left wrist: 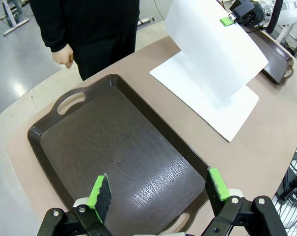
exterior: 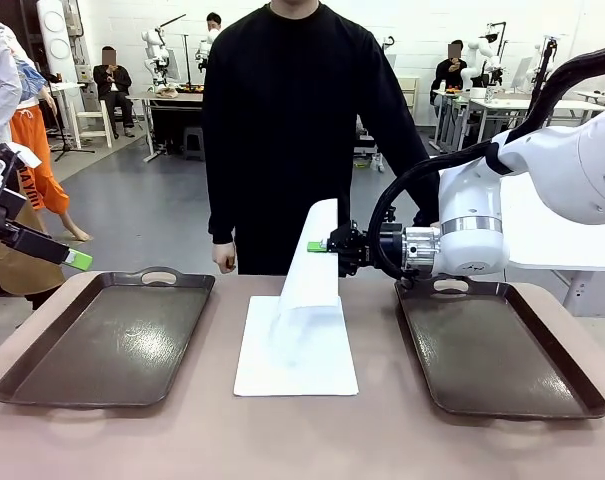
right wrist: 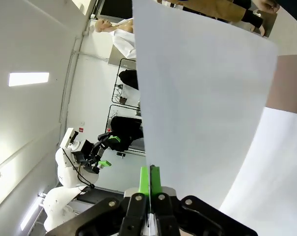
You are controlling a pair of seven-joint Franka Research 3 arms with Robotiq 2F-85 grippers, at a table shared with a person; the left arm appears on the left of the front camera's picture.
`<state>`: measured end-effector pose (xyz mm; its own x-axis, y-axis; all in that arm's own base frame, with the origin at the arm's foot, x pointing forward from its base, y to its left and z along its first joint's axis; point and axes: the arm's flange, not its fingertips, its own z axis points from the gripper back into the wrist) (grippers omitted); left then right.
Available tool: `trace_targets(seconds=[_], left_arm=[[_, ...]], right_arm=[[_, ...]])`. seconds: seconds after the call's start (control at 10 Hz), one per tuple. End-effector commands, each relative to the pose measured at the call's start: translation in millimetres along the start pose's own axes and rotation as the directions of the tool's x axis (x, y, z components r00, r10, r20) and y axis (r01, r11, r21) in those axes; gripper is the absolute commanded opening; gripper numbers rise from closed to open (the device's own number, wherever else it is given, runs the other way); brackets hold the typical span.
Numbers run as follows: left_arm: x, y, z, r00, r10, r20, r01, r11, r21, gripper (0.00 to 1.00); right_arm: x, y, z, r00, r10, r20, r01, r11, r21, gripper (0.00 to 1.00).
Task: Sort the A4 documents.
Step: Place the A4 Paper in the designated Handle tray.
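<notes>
A flat stack of white A4 documents lies on the table between two trays. One A4 sheet hangs lifted above the stack, its lower edge still on it, and my right gripper is shut on its upper edge. In the right wrist view the green pads pinch that sheet, with the stack beyond. My left gripper hovers open and empty over the near end of the left tray; from there the raised sheet and the stack lie further across the table. My left gripper sits at the left edge of the front view.
Two dark brown handled trays, left and right, flank the stack. A person in black stands at the far side of the table, one hand hanging near the left tray's far handle.
</notes>
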<state>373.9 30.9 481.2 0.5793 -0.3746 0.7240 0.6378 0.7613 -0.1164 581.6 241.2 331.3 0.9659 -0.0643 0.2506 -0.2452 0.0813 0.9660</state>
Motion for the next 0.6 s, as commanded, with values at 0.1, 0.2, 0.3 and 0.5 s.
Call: trace_targets(seconds=[0.1,0.2,0.3,0.5], left_arm=[[-2.5,2.6,-1.1,1.000,-0.016,0.005,0.016,1.000,-0.015,1.00],[-2.5,2.6,-1.1,1.000,-0.016,0.005,0.016,1.000,-0.015,1.00],[-2.5,2.6,-1.1,1.000,-0.016,0.005,0.016,1.000,-0.015,1.00],[-2.5,2.6,-1.1,1.000,-0.016,0.005,0.016,1.000,-0.015,1.00]], right_arm=[[-0.2,-0.2,-0.8,1.000,0.000,0.002,0.000,1.000,-0.002,0.00],[-0.2,-0.2,-0.8,1.000,0.000,0.002,0.000,1.000,-0.002,0.00],[-0.2,-0.2,-0.8,1.000,0.000,0.002,0.000,1.000,-0.002,0.00],[-0.2,-0.2,-0.8,1.000,0.000,0.002,0.000,1.000,-0.002,0.00]])
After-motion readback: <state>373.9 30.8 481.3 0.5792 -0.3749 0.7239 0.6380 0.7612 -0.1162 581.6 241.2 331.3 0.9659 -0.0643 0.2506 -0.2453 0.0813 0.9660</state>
